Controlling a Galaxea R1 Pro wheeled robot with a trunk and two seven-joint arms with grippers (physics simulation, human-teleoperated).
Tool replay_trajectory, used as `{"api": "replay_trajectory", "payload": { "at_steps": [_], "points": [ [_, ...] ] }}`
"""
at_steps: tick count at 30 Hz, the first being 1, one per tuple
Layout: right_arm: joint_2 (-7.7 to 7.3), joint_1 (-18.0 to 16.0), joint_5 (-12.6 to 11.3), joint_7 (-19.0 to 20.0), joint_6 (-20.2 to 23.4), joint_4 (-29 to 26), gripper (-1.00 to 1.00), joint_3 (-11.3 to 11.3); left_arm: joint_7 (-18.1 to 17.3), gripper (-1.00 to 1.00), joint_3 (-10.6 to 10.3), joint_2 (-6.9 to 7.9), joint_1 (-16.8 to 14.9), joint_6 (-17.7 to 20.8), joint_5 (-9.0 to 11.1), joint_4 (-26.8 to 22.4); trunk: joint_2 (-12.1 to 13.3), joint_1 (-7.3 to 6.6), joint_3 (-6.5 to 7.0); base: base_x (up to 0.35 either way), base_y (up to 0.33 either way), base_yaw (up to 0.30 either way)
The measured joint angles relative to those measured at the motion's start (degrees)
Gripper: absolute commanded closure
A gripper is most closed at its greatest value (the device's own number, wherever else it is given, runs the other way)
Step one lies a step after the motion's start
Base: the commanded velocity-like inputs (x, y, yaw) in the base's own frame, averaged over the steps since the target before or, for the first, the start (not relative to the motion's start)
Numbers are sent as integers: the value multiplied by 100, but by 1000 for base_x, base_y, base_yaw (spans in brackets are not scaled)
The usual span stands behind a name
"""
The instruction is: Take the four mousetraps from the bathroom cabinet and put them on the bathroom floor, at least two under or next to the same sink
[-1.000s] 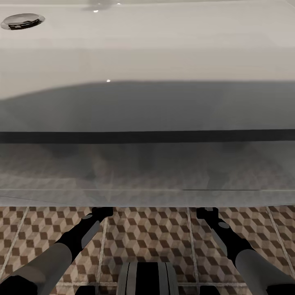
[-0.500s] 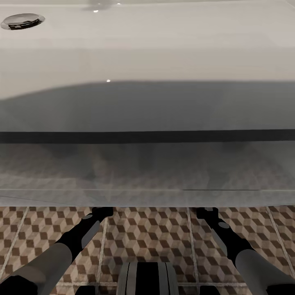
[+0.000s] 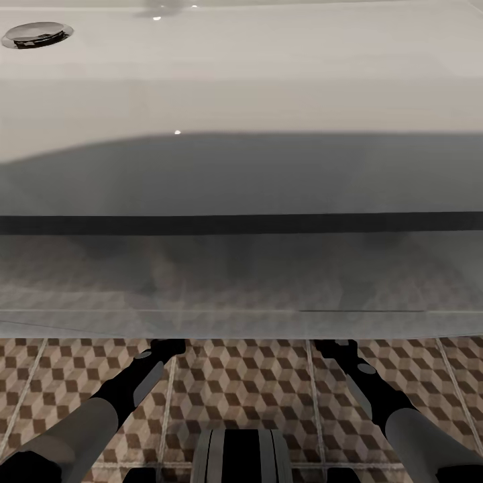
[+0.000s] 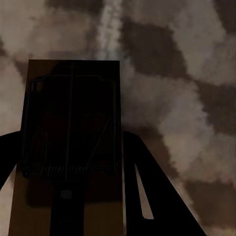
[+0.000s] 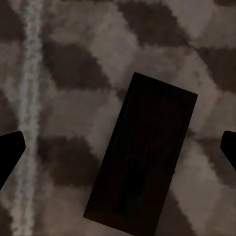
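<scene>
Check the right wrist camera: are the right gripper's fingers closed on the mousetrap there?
No. The right gripper is open, its fingertips far apart at the picture's edges, and the mousetrap lies between them on the bathroom floor, touching neither.

a wide white basin [image 3: 268,74] spans the upper head view, with a chrome drain [image 3: 35,33] at its far left. its glossy front face falls into grey shadow and mirrors the tiles below. the floor [image 3: 241,389] carries a brown, beige and white cube pattern with pale grout lines.
</scene>
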Motion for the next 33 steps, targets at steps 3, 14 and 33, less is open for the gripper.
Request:
{"api": "replay_trajectory", "payload": {
  "at_steps": [3, 14, 33],
  "points": [
    [0, 0, 1, 0, -2, 0, -100, 0, 0, 100, -2, 0, 0, 0, 0, 0, 0, 0, 0, 0, 0, 0],
    [0, 0, -4, 0, -4, 0, -100, 0, 10, -100, -5, 0, 0, 3, -17, -1, 0, 0, 0, 0, 0, 0],
    [0, 0, -5, 0, -4, 0, -100, 0, 20, -100, -8, 0, 0, -4, -7, -9, 0, 0, 0, 0, 0, 0]
  ]
}}
